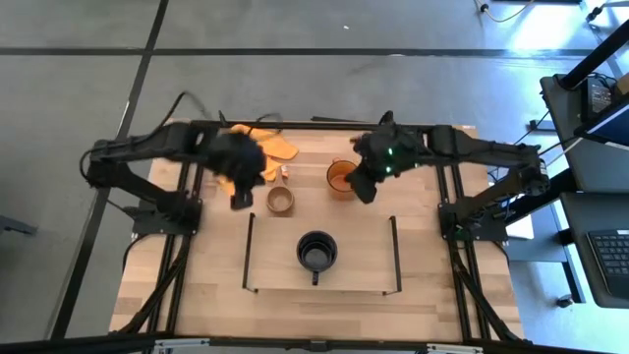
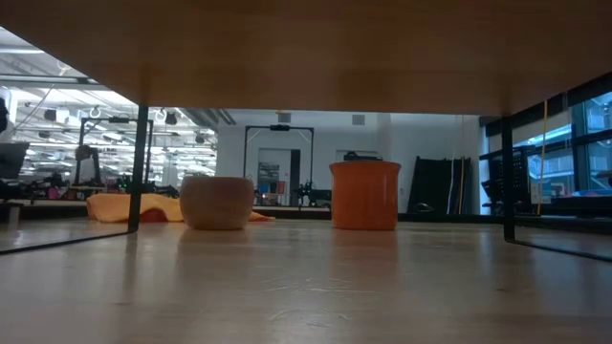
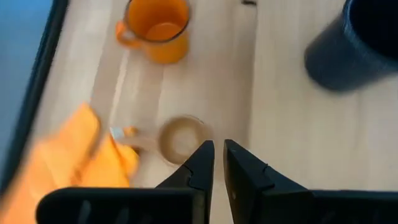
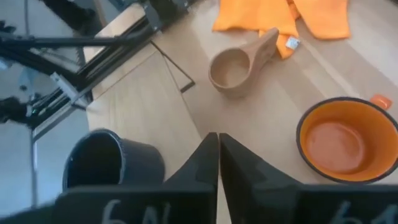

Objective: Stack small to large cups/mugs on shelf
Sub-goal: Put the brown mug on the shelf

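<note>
Black mug [image 1: 316, 251] on shelf [image 1: 366, 258], mid. Wooden cup [image 1: 281, 200] & orange mug [image 1: 341, 179] just behind shelf, on bench [image 1: 197, 265]. Left end effector [image 1: 239, 200] nearly clenched, empty; right end effector [image 1: 366, 191] clenched, empty. Approx 1 of 3 placed.

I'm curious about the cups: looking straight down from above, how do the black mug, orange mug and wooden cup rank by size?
1. black mug
2. orange mug, only slightly smaller, so the order of these two is unsure
3. wooden cup, clearly smallest
</note>
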You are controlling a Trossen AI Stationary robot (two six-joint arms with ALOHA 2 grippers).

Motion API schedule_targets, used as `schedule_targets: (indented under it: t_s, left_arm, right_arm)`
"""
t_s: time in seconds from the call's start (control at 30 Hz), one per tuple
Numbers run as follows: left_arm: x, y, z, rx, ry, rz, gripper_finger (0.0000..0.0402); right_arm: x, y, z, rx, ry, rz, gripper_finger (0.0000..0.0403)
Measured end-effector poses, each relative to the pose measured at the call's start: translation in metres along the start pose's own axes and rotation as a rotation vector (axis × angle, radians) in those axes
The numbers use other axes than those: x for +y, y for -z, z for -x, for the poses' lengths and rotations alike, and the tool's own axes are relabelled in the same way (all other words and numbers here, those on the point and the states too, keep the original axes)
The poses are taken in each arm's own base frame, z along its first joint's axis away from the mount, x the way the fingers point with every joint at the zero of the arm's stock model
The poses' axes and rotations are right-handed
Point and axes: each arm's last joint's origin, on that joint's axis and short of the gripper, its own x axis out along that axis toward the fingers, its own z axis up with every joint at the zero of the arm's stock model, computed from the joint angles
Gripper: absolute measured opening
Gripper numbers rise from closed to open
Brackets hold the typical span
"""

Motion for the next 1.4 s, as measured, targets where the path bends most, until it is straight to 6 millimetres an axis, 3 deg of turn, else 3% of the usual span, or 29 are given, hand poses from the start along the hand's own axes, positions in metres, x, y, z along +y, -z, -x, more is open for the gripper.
schedule_targets:
  t_s: [0.17, 0.33, 0.43, 0.57, 0.67, 0.87, 1.4]
  left_arm:
    - [0.043, -0.010, -0.028, 0.077, 0.003, -0.350, 0.0030]
    - [0.086, -0.006, -0.068, 0.299, 0.021, -0.485, 0.0030]
    - [0.102, -0.011, -0.094, 0.284, 0.014, -0.555, 0.0031]
    - [0.117, -0.010, -0.098, 0.265, -0.023, -0.549, 0.0052]
    - [0.118, -0.003, -0.121, 0.341, 0.031, -0.564, 0.0076]
    - [0.119, 0.007, -0.137, 0.411, 0.040, -0.558, 0.0117]
    - [0.096, 0.033, -0.180, 0.456, 0.046, -0.781, 0.0141]
  right_arm:
    - [-0.022, -0.010, 0.003, 0.037, -0.027, 0.025, 0.0049]
    - [-0.039, -0.019, 0.006, 0.016, -0.006, 0.011, 0.0101]
    - [-0.046, -0.022, 0.007, 0.001, 0.013, -0.028, 0.0138]
    - [-0.049, -0.024, 0.008, -0.014, 0.032, -0.040, 0.0187]
    - [-0.049, -0.025, 0.008, -0.024, 0.040, -0.021, 0.0217]
    - [-0.050, -0.025, 0.008, -0.031, 0.059, -0.006, 0.0251]
    - [-0.050, -0.025, 0.008, -0.028, 0.061, 0.058, 0.0255]
